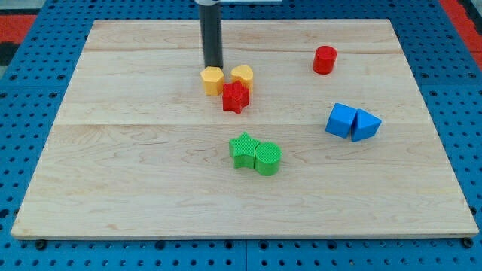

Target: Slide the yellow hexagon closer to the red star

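Observation:
The yellow hexagon (pixel 212 80) lies at the upper middle of the board, touching the upper left side of the red star (pixel 236 97). A second yellow block (pixel 242 75) sits just above the star on the right. My tip (pixel 215 66) stands right behind the hexagon, at its top edge, seemingly in contact with it.
A red cylinder (pixel 324 59) stands at the upper right. A blue cube (pixel 342 120) and a blue triangular block (pixel 366 125) sit together at the right. A green star (pixel 243 150) and a green rounded block (pixel 267 159) touch near the board's centre.

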### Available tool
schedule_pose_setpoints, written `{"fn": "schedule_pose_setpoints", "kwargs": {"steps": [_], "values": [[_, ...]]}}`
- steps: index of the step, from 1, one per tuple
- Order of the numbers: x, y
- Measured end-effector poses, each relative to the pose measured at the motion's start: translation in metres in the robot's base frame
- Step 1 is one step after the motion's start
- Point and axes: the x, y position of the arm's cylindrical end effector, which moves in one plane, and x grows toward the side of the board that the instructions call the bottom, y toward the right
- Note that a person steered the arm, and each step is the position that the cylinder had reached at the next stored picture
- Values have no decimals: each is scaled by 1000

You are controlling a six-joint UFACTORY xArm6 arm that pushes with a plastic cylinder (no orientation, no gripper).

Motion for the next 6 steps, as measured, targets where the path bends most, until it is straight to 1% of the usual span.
{"fn": "schedule_pose_setpoints", "kwargs": {"steps": [2, 3, 5, 6], "values": [[7, -20], [23, -16], [23, -12], [22, 1]]}}
